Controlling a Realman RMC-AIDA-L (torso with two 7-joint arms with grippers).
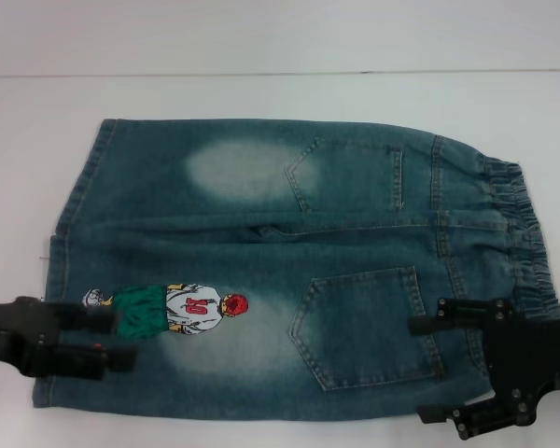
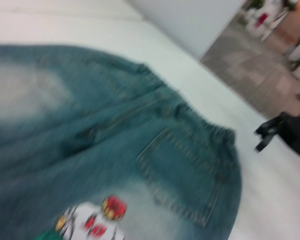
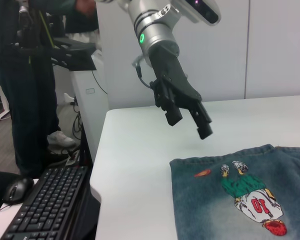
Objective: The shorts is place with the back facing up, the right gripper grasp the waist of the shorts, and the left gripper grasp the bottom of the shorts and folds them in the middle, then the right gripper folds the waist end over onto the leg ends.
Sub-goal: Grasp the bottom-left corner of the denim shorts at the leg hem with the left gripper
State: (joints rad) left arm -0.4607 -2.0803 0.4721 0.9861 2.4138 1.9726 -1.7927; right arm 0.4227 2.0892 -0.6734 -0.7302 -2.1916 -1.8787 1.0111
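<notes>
I see the shorts (image 1: 289,266) spread flat on the white table (image 1: 261,93), back side up, both patch pockets showing; the gathered waistband (image 1: 523,233) lies toward the robot's right and the straight leg hems (image 1: 61,252) toward its left; the cartoon figure (image 1: 168,310) in the white jersey sits on the near leg, close to the hems.

My left gripper (image 1: 107,338) reaches in at the hem end of the shorts, just beside the cartoon figure; its two black fingers (image 3: 202,122) are spread apart and hold nothing; from the right wrist camera it hangs above the table, clear of the denim, fingers angled down toward the hem edge, with the silver wrist (image 3: 155,30) and its green light above.

My right gripper (image 1: 439,369) sits over the waist end of the shorts, beside the near pocket (image 1: 369,327); its jaws are wide apart, one finger lying over the denim by the waistband and the other near the front edge of the shorts; nothing is gripped; whether it touches the cloth I cannot tell.

Beyond the near side of the shorts, off the table, stand a keyboard (image 3: 45,205), a mouse (image 3: 17,189) and a person (image 3: 25,85).
</notes>
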